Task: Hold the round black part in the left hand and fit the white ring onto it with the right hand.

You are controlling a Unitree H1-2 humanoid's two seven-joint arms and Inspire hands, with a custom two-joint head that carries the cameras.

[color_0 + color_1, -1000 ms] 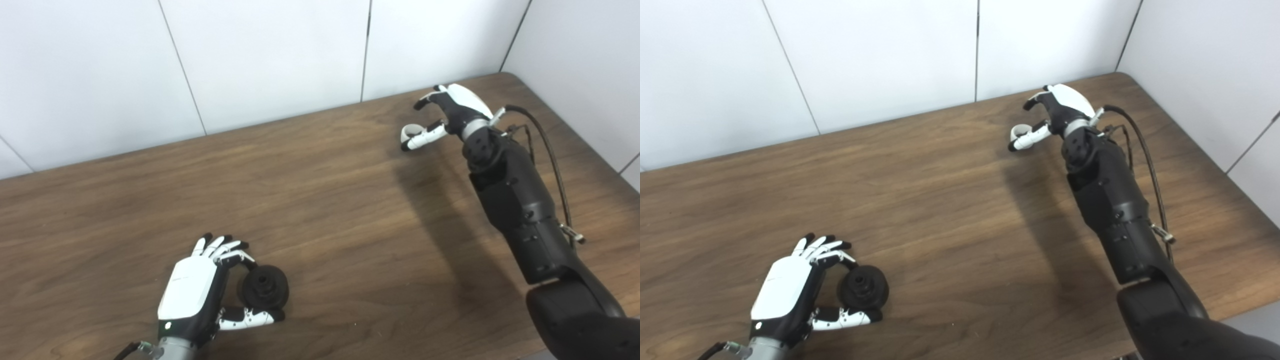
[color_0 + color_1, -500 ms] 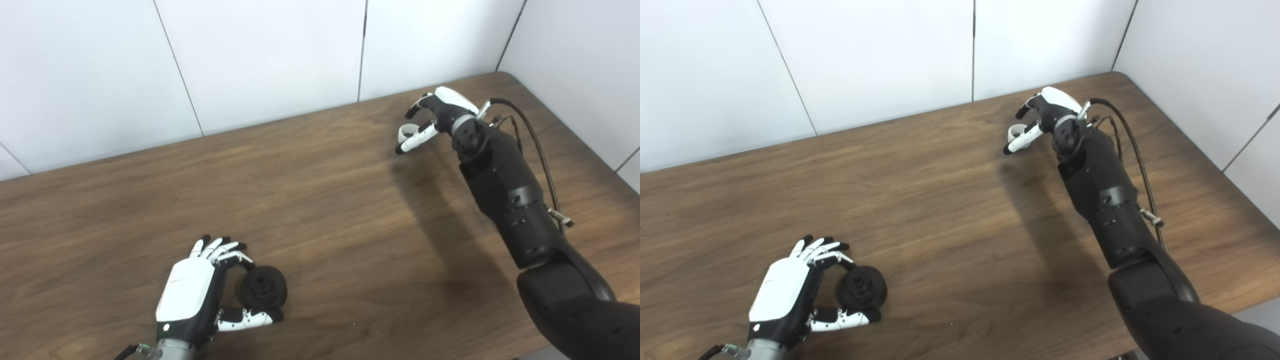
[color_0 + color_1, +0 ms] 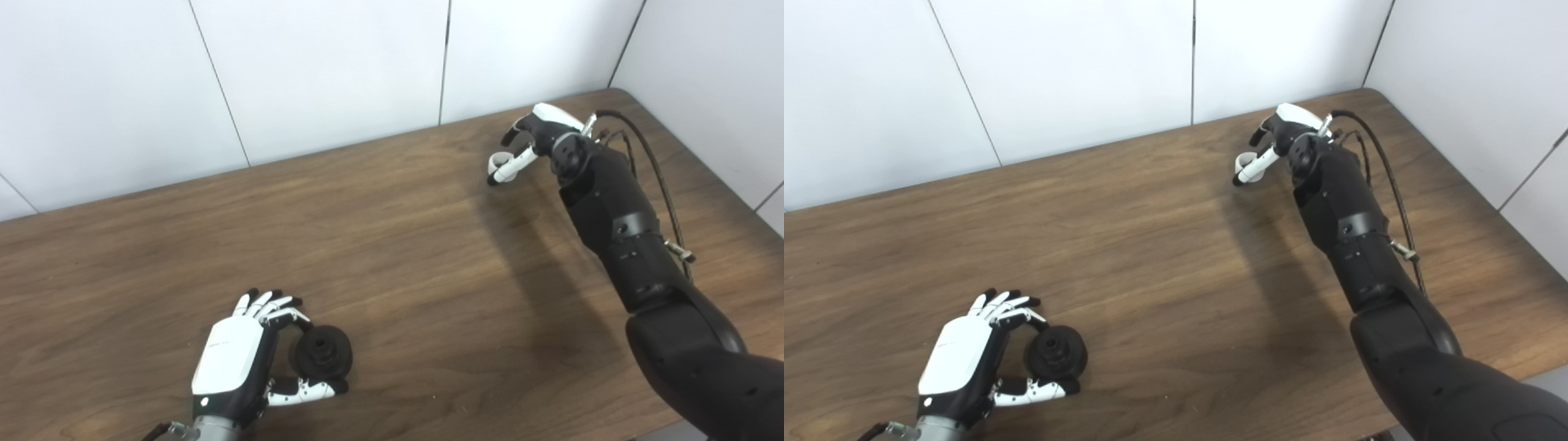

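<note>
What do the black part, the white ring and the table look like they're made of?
Black part: matte, stepped and moulded-looking, probably plastic or rubber; it shows no shine.
White ring: plain opaque white, likely plastic; it is too small to be sure.
Table: brown wood grain with a low sheen, either wood or a wood-look laminate.

The right hand (image 3: 539, 131) covered most of the white ring (image 3: 497, 163), so the grip was unclear; the left hand (image 3: 236, 361) hid part of the black part (image 3: 323, 354).
</note>
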